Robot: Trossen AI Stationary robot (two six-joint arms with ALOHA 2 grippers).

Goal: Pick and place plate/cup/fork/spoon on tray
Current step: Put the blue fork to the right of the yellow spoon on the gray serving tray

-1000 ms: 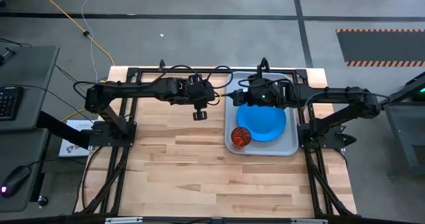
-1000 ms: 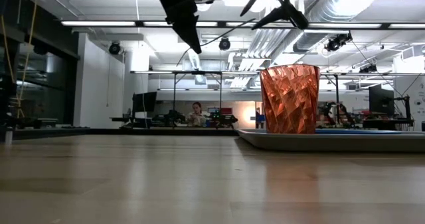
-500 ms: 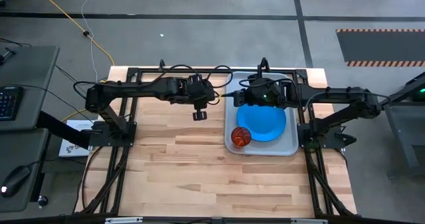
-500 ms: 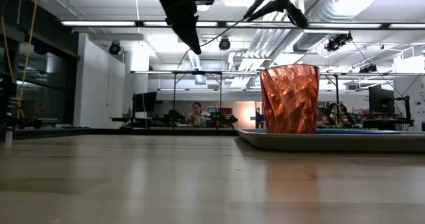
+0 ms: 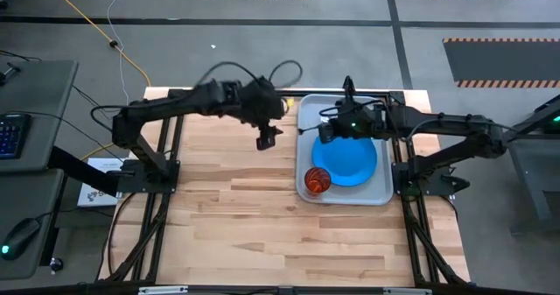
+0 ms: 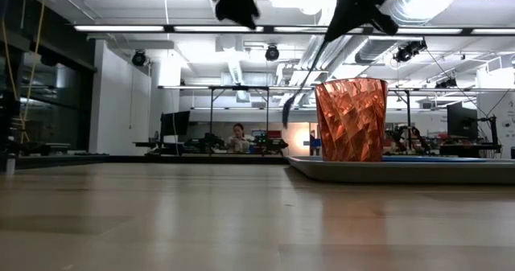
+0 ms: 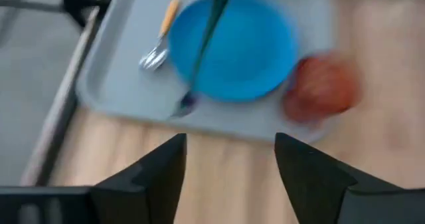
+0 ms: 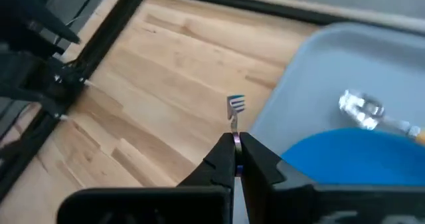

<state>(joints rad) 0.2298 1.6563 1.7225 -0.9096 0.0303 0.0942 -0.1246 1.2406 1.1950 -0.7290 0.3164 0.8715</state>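
Note:
The grey tray (image 5: 385, 193) lies at the table's right. The blue plate (image 5: 344, 162) lies flat in it, and the red-orange cup (image 5: 317, 180) stands upright at its near left corner. The spoon (image 7: 159, 41) lies on the tray floor beside the plate. My right gripper (image 8: 236, 147) is shut on the teal fork (image 7: 202, 48), high above the tray's left rim. My left gripper (image 7: 229, 164) is open and holds nothing. It hovers over the bare wood left of the tray (image 5: 267, 137). My right gripper pinches the fork's handle (image 8: 234, 132) between its two shut fingers. The fork runs on past the fingertips, along the fingers. It slants downward with its blue head (image 6: 287, 114) lowest, hanging clear of the tray and the table.
The dark frame rails (image 5: 166, 129) run along the table's far and side edges. Bare wood (image 5: 262, 234) fills the near half of the table. In the low view a person (image 6: 238, 134) sits far off in the room behind.
My right gripper has shut, and the fork now hangs from it over the tray's left rim. My left gripper has gone up and a little toward the far edge, and its arm has swung and turned. Plate, cup and spoon have stayed put.

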